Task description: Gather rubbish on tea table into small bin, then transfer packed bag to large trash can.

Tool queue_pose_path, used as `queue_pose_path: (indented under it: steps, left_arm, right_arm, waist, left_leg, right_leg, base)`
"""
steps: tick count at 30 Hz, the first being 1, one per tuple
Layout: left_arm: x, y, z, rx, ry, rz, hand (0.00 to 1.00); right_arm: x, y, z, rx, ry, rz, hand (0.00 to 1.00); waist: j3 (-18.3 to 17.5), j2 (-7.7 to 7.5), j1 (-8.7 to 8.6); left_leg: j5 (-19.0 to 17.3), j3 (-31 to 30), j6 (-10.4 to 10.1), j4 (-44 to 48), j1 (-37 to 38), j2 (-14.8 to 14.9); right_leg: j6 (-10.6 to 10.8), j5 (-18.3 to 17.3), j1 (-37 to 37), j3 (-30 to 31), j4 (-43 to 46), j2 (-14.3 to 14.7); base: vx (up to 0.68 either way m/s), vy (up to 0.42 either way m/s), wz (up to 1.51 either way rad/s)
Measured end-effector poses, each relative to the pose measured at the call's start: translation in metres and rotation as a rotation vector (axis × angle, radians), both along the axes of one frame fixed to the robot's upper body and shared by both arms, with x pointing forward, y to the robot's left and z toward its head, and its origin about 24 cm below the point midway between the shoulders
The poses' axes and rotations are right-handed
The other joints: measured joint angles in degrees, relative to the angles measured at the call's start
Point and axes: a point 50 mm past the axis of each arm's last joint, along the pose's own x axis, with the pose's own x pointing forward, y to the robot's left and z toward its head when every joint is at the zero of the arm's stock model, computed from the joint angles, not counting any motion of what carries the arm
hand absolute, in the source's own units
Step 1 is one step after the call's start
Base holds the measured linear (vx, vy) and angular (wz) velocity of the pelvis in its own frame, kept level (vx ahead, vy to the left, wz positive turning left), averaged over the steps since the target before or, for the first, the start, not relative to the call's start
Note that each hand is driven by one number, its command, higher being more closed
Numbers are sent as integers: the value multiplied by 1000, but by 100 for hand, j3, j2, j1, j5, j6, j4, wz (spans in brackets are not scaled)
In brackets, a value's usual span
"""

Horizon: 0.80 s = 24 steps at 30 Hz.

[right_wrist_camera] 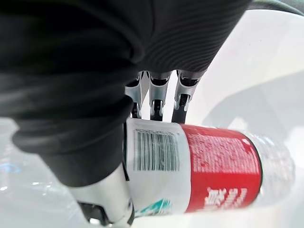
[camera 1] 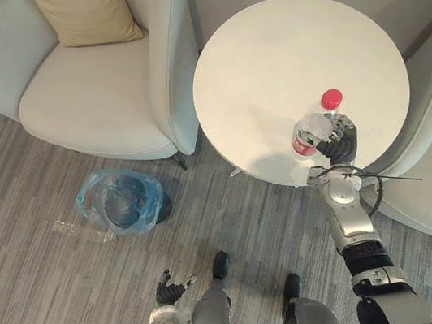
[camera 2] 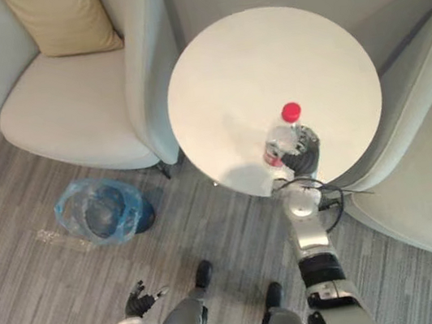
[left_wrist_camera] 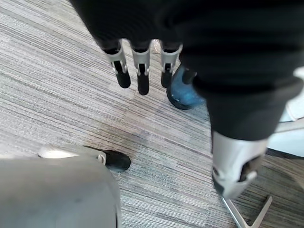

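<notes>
Rubbish on the round white table (camera 1: 280,45) is one clear plastic bottle (camera 1: 312,127) with a red cap and a red and white label. In the left eye view it is near the table edge closest to the robot, leaning a little, and the right hand (camera 1: 339,146) is wrapped around its lower body; whether its base touches the table top I cannot tell. The small bin (camera 1: 120,202), lined with a blue bag, is on the floor beside the armchair (camera 1: 91,99), well apart from the bottle, and the left hand (camera 1: 169,289) hangs low near the floor. The right eye view gives the same: bottle in the right hand, bin open at the robot's left. In the left wrist view the left hand's fingers (left_wrist_camera: 141,71) are straight and relaxed, holding nothing, with the blue bin past them. In the right wrist view the fingers (right_wrist_camera: 156,92) curl behind the label and the thumb (right_wrist_camera: 107,190) closes on the front, so the bottle is clasped at its labelled part. I judge the bottle to be light and thin-walled: it will dent under a hard squeeze, and the glossy label may slip. The labelled middle is the good place to hold, with moderate pressure, not the narrow neck.
</notes>
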Motion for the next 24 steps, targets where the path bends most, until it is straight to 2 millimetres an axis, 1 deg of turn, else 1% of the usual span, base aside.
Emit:
queue_pose_path:
  steps: [1, 3, 7, 10, 14, 16, 18, 19, 20, 21, 22, 23, 24]
  left_arm:
    - [0, -1, 0, -3, 0, 1, 0]
    - [1, -4, 0, -12, -5, -9, 0]
    - [1, -6, 1, -13, -6, -14, 0]
    - [1, -6, 0, -9, -2, -22, 0]
    - [0, -4, 0, 0, 5, -35, 0]
    - [-2, -4, -2, 2, 17, -36, 0]
    - [-6, 0, -3, 26, 33, -51, 0]
    - [-6, 3, -4, 35, 37, -54, 0]
    - [-8, 5, -5, 42, 45, -58, 0]
    - [-9, 5, -5, 49, 53, -66, 0]
    - [-9, 5, -6, 53, 58, -73, 0]
    - [-14, 5, -9, 62, 89, -97, 0]
    - [-14, 5, -10, 66, 95, -110, 0]
  right_arm:
    - [0, 0, 1, 2, -4, -4, 100]
    - [-1, -1, 8, 15, -38, -24, 100]
    - [0, 1, 20, 15, -87, -16, 100]
    - [-1, 3, 17, -6, -75, -4, 100]
    - [-14, 13, 20, -51, -111, 70, 100]
    - [-21, 15, 13, -63, -92, 105, 100]
    - [-34, 18, -1, -71, -51, 155, 100]
    - [-37, 18, -2, -71, -50, 160, 100]
    - [-45, 17, -10, -69, -32, 167, 100]
    - [-52, 15, -18, -71, -5, 173, 100]
    - [-54, 14, -21, -70, 6, 174, 100]
    - [-65, 12, -33, -69, 53, 186, 100]
    - [-73, 12, -36, -71, 63, 198, 100]
  waist:
    - [0, -1, 2]
    - [13, -24, 4]
    - [17, -30, 0]
    - [21, -38, -13]
    - [17, -51, -90]
    - [19, -70, -132]
    - [-89, -192, -200]
    - [-108, -213, -221]
    - [-140, -258, -272]
    - [-152, -273, -321]
    - [-174, -281, -341]
    - [-333, -300, -392]
    - [-344, -299, -410]
  left_leg:
    - [-1, 1, 1, 2, 1, -3]
    - [-22, 14, 29, 49, 1, -21]
    - [-28, 36, 36, 65, 20, -21]
    - [-33, 44, 35, 65, 101, -13]
    - [-41, 124, 39, 62, 162, -7]
    - [-40, 148, 39, -1, 320, -3]
    - [-32, 198, 37, -124, 433, 0]
    - [-26, 197, 30, -133, 430, -10]
    - [-22, 195, 27, -133, 445, -6]
    - [-22, 197, 27, -141, 524, 0]
    - [-22, 199, 27, -144, 536, -3]
    - [-22, 229, 28, -163, 545, -10]
    - [-22, 269, 28, -168, 606, -4]
  right_leg:
    - [0, 0, -1, 0, 10, -5]
    - [0, 0, 8, 0, 38, -26]
    - [0, 0, 24, 6, 40, -31]
    - [0, 1, 101, 18, 38, -24]
    - [2, 3, 117, 107, 19, -19]
    - [6, 6, 255, 160, -42, -15]
    - [18, 13, 307, 214, -134, 8]
    - [42, 27, 310, 212, -159, 9]
    - [71, 64, 380, 210, -273, 26]
    - [82, 137, 492, 212, -377, 45]
    - [92, 148, 512, 213, -406, 45]
    - [107, 219, 552, 232, -524, 45]
    - [112, 283, 643, 252, -621, 51]
  base:
    - [15, 17, 4]
    - [0, 0, 0]
    - [0, 0, 0]
    - [-12, -2, -3]
    - [-43, 0, -12]
    - [-26, -5, -14]
    - [-24, -11, -20]
    - [-6, -1, -5]
    - [0, 0, 0]
    - [0, 0, 0]
    - [12, 8, -5]
    - [12, 26, -9]
    - [-1, 28, -14]
